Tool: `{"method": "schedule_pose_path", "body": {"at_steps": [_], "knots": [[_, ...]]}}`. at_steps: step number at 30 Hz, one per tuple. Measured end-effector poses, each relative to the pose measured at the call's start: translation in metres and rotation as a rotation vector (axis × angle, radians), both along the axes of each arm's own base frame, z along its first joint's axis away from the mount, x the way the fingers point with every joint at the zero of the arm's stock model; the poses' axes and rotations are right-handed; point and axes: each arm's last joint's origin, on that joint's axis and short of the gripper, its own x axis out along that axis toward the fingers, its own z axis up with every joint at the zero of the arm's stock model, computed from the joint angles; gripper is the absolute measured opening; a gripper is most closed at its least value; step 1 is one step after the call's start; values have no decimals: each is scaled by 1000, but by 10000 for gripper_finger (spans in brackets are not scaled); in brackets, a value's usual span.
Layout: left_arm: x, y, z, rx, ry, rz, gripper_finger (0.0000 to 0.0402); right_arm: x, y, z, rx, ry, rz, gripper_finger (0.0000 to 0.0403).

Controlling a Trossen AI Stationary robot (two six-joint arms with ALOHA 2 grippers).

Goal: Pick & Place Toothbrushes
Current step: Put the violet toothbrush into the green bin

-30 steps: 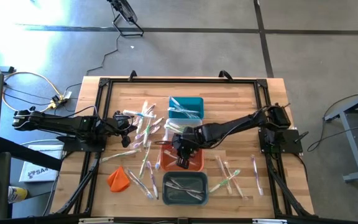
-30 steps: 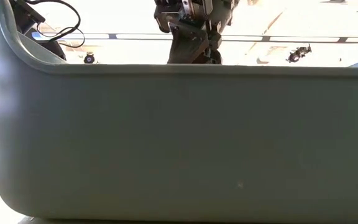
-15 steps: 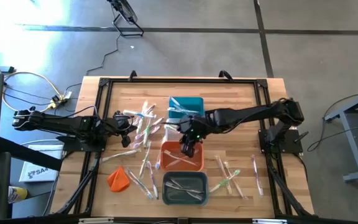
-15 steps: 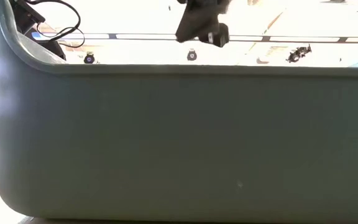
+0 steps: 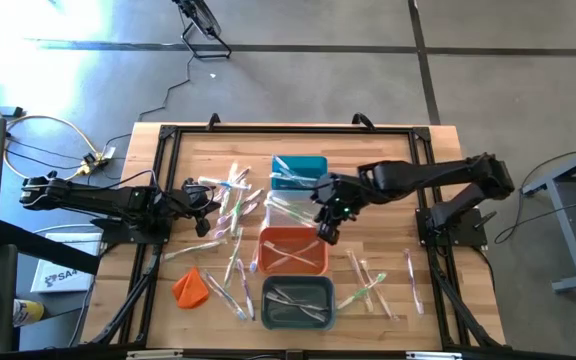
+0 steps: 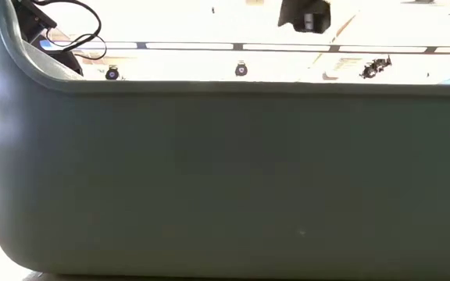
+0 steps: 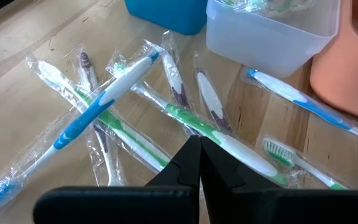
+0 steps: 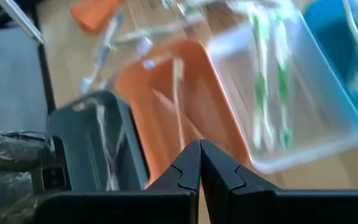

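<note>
right gripper (image 5: 329, 232) closed, empty, at 1 o'clock above orange bin (image 5: 293, 252) | left gripper (image 5: 215, 199) closed, empty, over toothbrushes (image 5: 230, 210) lying loose at 9 o'clock of bins

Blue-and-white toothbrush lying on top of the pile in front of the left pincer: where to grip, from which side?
Probably the blue-and-white toothbrush mid-handle, from straight above, jaws across its length. It lies flat across the other wrapped brushes, nothing over it, so the handle's middle is the most exposed part.

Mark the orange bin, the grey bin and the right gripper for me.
orange bin (image 5: 274, 240): high view, bare floor by its left wall.
grey bin (image 5: 297, 314): high view, near rim.
right gripper (image 5: 327, 236): high view, closed fingertips, over the orange bin's right edge.
</note>
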Motion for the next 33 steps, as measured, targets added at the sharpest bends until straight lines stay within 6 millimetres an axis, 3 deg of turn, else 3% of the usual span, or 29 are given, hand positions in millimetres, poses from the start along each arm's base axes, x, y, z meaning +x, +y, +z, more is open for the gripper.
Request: {"method": "schedule_pose_path", "body": {"at_steps": [9,15,25,33], "knots": [[0,0,0,0,0,0,0,-43,-4,-5,45,365,-174,2],[0,0,0,0,0,0,0,-62,-5,-8,77,569,-272,2],[0,0,0,0,0,0,0,-67,12,-5,78,565,-296,2],[0,0,0,0,0,0,0,-85,34,7,42,494,-374,2]]}}
